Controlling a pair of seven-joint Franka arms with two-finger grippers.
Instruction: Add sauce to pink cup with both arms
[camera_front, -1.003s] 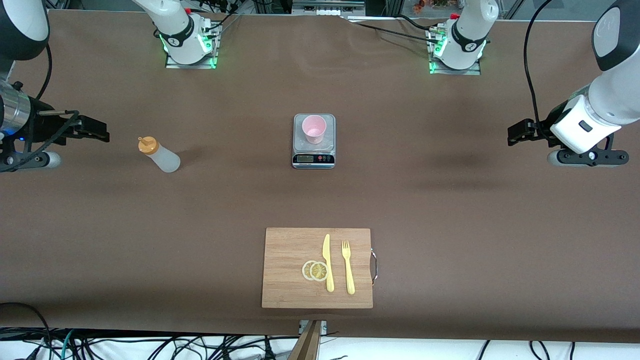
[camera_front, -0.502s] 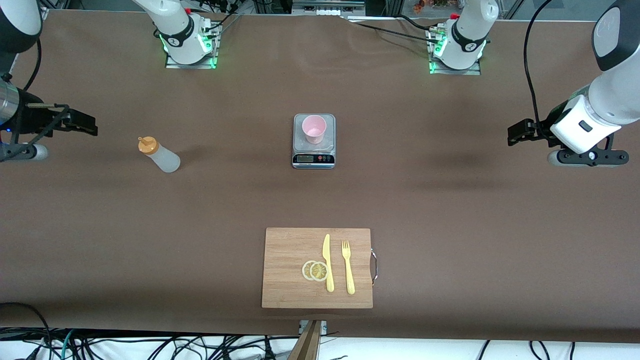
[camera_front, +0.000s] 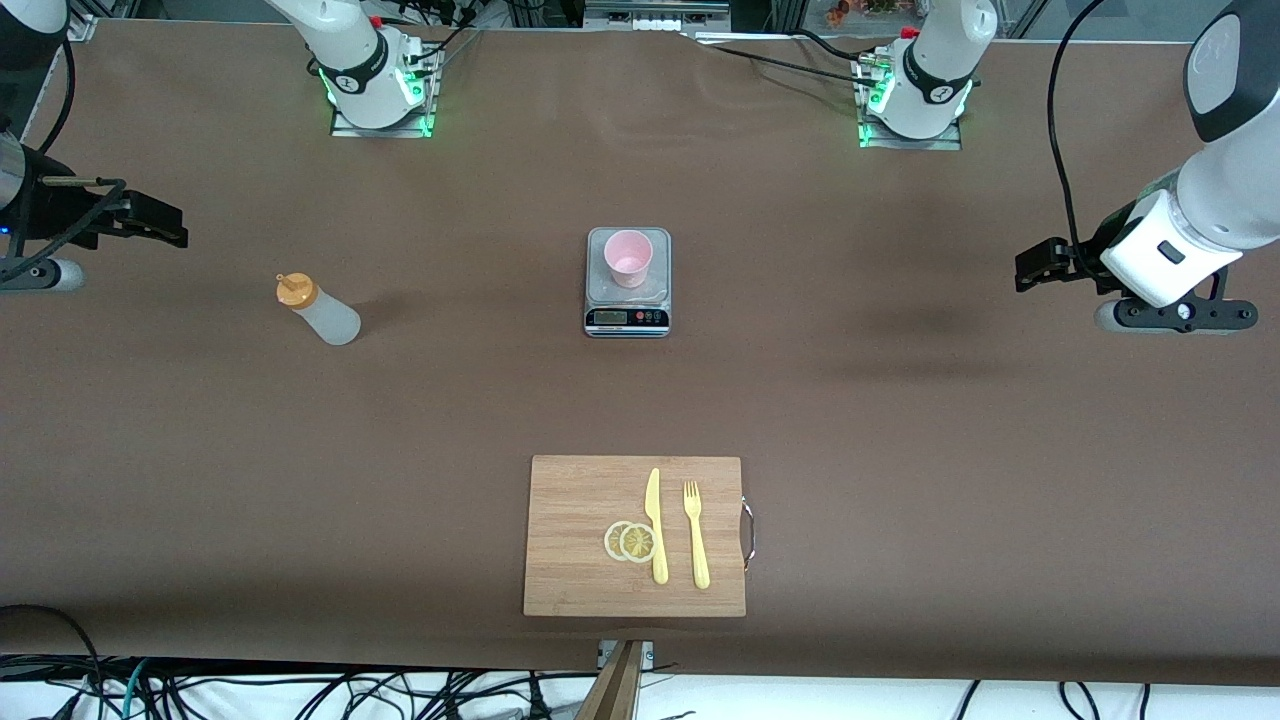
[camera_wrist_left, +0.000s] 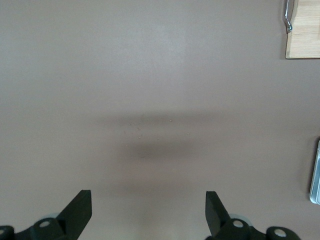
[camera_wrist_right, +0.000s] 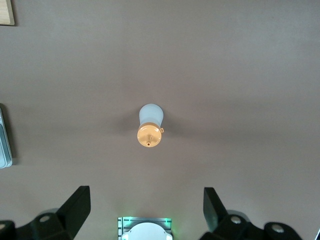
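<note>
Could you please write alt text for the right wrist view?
The sauce bottle stands upright on the brown table, seen from above, with the open right gripper over the table short of it, holding nothing.

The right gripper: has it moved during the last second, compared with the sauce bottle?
Yes. In the front view the right gripper, open, has drawn away from the standing sauce bottle, toward the right arm's end of the table and the robots' bases. The bottle has not moved.
</note>
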